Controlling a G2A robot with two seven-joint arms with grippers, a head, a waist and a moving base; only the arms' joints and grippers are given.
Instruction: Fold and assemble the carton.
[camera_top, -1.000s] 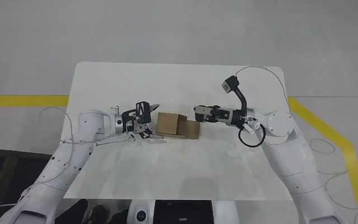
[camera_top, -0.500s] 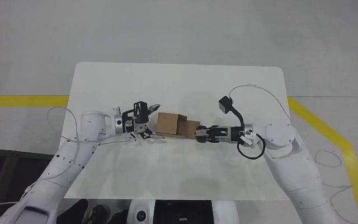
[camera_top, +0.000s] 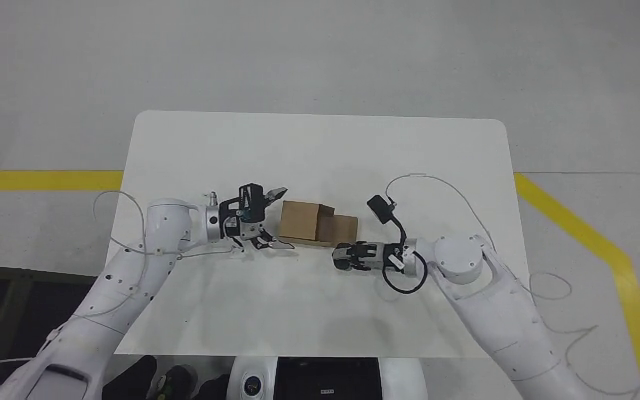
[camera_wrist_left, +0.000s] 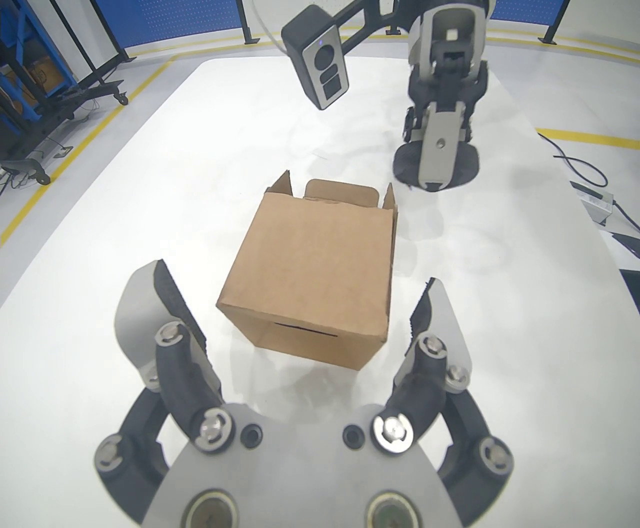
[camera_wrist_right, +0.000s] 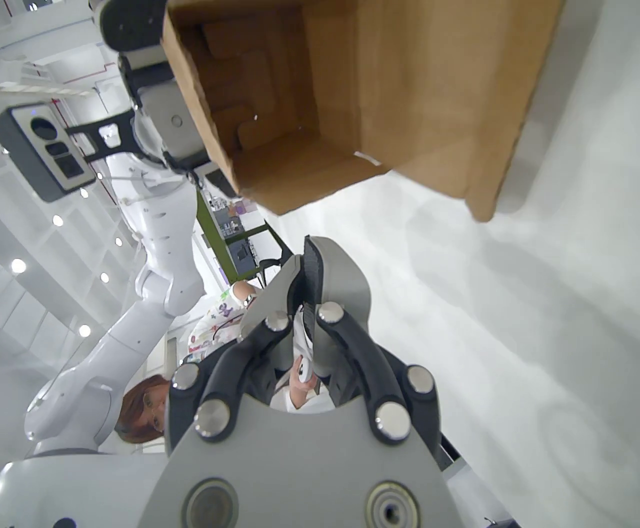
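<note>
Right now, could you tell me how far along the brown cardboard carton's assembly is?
Done: the brown cardboard carton is squared up, its end facing the open left gripper closed. In hand: nothing; the shut right gripper sits beside the open end. Left: folding in that end's flaps.

The brown carton (camera_top: 317, 224) lies mid-table on its side, one end open.

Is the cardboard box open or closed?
Open at one end. The brown cardboard carton lies on its side, the right wrist view looks into its hollow inside, and its flaps stick out unfolded.
</note>
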